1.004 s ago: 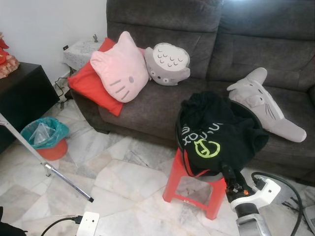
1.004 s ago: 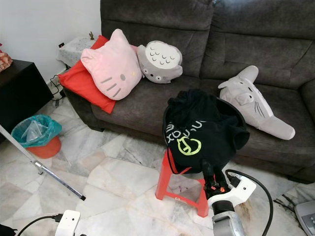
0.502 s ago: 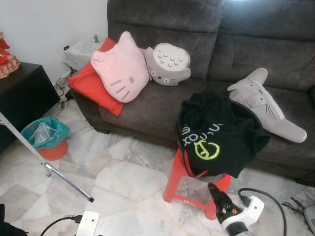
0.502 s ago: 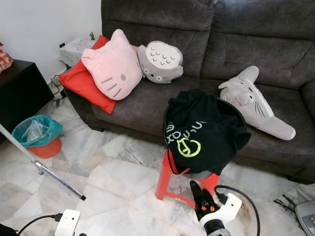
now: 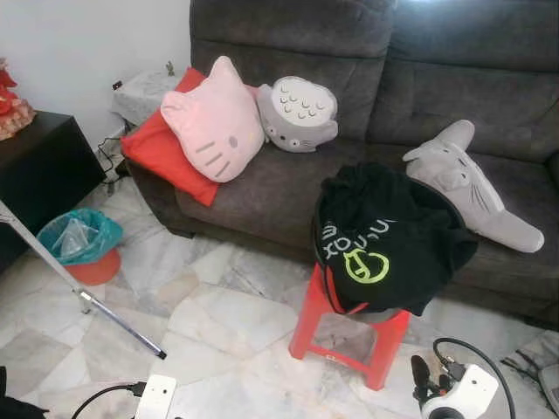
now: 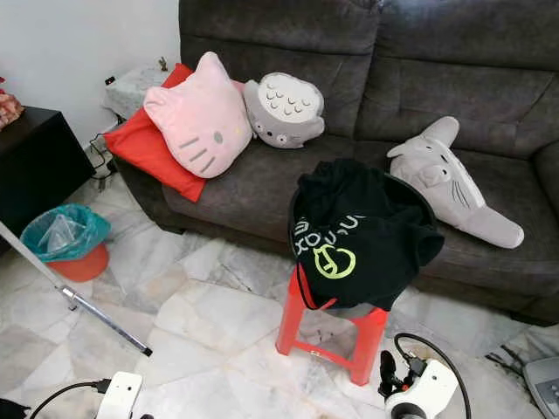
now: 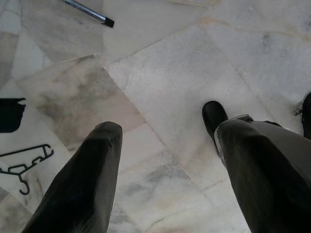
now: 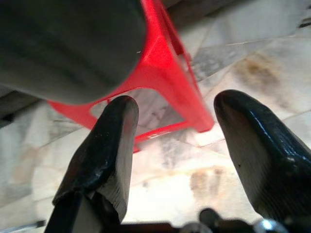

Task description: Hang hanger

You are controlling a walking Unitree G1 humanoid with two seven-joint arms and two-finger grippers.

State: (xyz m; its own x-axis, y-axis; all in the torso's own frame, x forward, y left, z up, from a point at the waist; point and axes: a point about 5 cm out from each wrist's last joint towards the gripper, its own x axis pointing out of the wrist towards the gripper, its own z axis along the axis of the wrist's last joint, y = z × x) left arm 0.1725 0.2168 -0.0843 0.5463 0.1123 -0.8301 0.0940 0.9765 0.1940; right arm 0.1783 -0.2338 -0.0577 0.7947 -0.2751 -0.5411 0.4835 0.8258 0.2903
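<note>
The right gripper hangs low beside the red stool, jaws spread. The left gripper, jaws also spread, points at the floor near a black hanger.

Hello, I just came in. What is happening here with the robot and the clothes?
Nothing is being held right now. The right gripper is low beside the red stool, fingers open and empty. On the stool sits a basket draped with a black garment with a green logo, in front of the grey sofa. The left gripper is open over the marble floor, where a black hanger lies. No hanger is hung yet.
</note>
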